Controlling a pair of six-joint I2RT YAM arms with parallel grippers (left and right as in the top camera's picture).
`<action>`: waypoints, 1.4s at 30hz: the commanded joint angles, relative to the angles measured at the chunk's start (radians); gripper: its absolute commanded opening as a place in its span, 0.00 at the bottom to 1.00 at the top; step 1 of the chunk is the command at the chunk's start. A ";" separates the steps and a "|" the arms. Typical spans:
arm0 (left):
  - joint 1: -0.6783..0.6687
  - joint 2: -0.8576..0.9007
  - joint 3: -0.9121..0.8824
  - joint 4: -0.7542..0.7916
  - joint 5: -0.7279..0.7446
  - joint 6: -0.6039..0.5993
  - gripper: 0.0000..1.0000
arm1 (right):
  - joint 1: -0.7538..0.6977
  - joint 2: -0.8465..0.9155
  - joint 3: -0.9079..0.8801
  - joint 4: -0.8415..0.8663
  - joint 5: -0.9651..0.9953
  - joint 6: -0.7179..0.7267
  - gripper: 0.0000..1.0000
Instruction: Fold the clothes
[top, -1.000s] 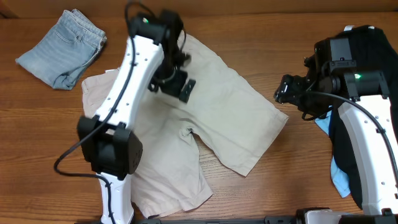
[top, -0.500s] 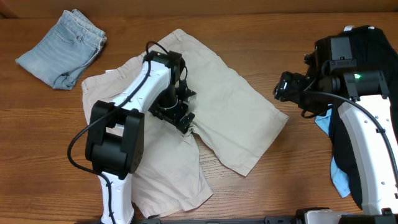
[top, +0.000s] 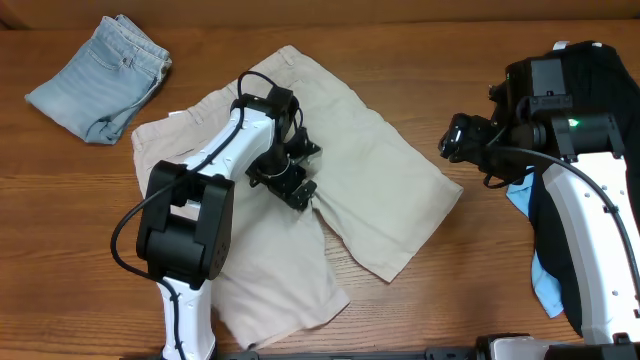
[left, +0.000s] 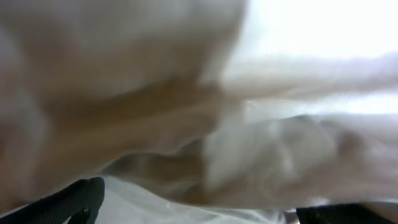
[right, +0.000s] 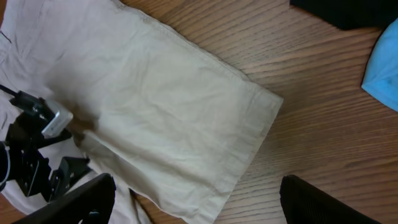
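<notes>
Beige shorts (top: 370, 190) lie spread across the middle of a wooden table (top: 420, 60) (brown boards, grain running 9 to 3 o'clock). The left gripper (top: 298, 188) presses into their crotch, fingers (left: 68, 199) wide apart with fabric bunched between. At 3 o'clock the right gripper (top: 450, 140) hovers open and empty, beside a black garment (top: 590, 60) and a light-blue cloth (top: 545, 285). Folded jeans (top: 100, 75) sit at 10 o'clock.
</notes>
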 joint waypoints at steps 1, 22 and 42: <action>-0.013 0.036 -0.014 0.107 0.017 -0.103 1.00 | -0.003 -0.002 -0.004 0.014 0.006 -0.006 0.88; -0.016 0.036 0.079 0.563 0.442 -0.907 1.00 | -0.003 -0.002 -0.005 0.048 0.005 -0.002 0.90; 0.102 -0.001 0.587 -0.069 0.005 -0.533 1.00 | 0.224 0.003 -0.209 0.130 -0.086 0.025 0.90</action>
